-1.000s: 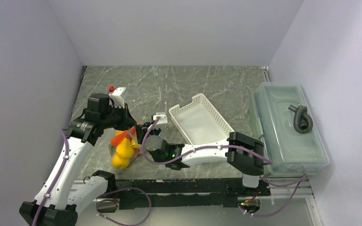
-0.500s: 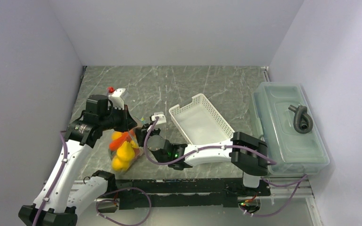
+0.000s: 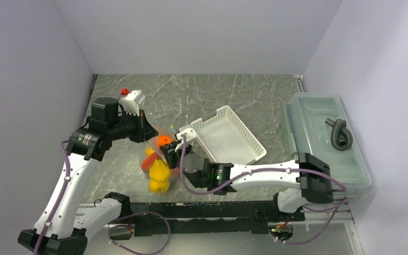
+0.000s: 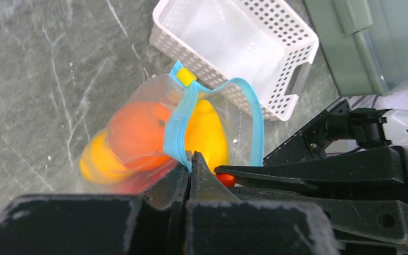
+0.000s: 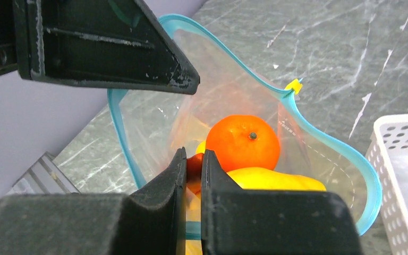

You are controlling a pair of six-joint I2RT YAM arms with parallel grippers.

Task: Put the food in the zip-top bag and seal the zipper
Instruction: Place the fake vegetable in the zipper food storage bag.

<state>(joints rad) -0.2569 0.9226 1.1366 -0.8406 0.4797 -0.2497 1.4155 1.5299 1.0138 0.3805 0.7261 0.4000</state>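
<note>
Your left gripper (image 4: 190,159) has its jaws pressed together, and they pinch the zipper (image 4: 171,135), the teal-blue strip, on one lip of the zip-top bag (image 3: 156,162). From this pinch the strip goes up to a small yellow slider (image 4: 185,77) and then bends around in a wide loop, so the mouth of the bag stands open.

Your right gripper (image 5: 193,159) stands on the opposite side of the mouth. Its fingers are almost together, with only a thin slit between them. The strip of the other lip runs into that slit, so this gripper looks clamped on the zipper too. The tips of the two grippers are near each other, and the open mouth lies between them.

In the top view you see that the bag hangs from these two grips, with its body under them. I cannot tell if its bottom touches the table (image 3: 218,95).

The food is inside the bag. An orange (image 5: 243,142) sits high, just beyond the right fingertips. A yellow piece (image 5: 276,179) lies against it from below. An orange-red piece (image 5: 194,166) shows through the slit of the right fingers. More yellow food fills the bottom of the bag in the top view.

The white basket (image 3: 210,116) stands just to the right of the bag, and the lidded bin (image 3: 319,159) is well apart, at the right edge of the table.
</note>
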